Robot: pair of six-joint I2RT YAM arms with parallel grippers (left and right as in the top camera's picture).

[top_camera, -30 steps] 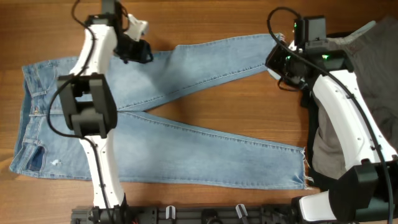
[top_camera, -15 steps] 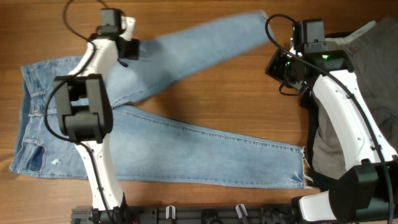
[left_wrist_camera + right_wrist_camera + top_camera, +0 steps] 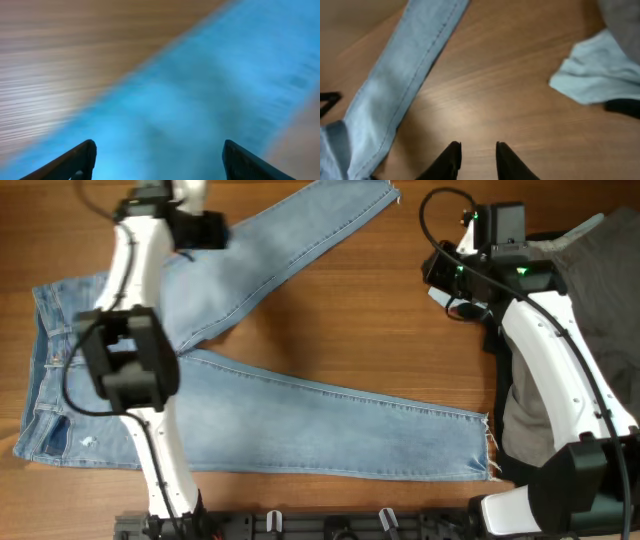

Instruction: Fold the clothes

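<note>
1. Nearest the robot's base, the lower leg [image 3: 330, 425] of the jeans [image 3: 110, 350] lies flat on the table [image 3: 340, 330]. It runs out to a frayed hem [image 3: 489, 452] at the right.
2. The waistband [image 3: 45, 330] sits at the left edge, with a front pocket [image 3: 55, 435] showing. The jeans are spread in a V, not yet folded.
3. The right gripper [image 3: 477, 147] hovers over bare wood between the far leg and a crumpled pale-blue cloth [image 3: 592, 80]. Its jaws are drawn close with a slim gap and nothing between them.
4. A grey garment [image 3: 600, 270] is heaped at the right, behind the right arm and clear of the jeans.
5. The far leg [image 3: 290, 235] angles up and away, its hem [image 3: 385, 194] near the table's top edge.
6. The left gripper [image 3: 200, 228] is over that leg's thigh end. The wrist view is badly blurred. The fingers [image 3: 80, 160] are spread wide with denim filling the space, and no pinch is visible.
7. Handling, as a judgement:
   - Denim is heavy and limp, with some body. It should drag along the wood rather than slide freely, and it will sag if lifted from one point.
   - It is not fragile, but the frayed threads and rips could snag a fingertip.
8. Grip, as a judgement:
   - Take the far leg at the hem or side seam, where the layers are thick enough to pinch.
   - Lay it over the near leg, one arm at the hem and the other near the thigh.
   - Risk: grabbing only the top layer.
</note>
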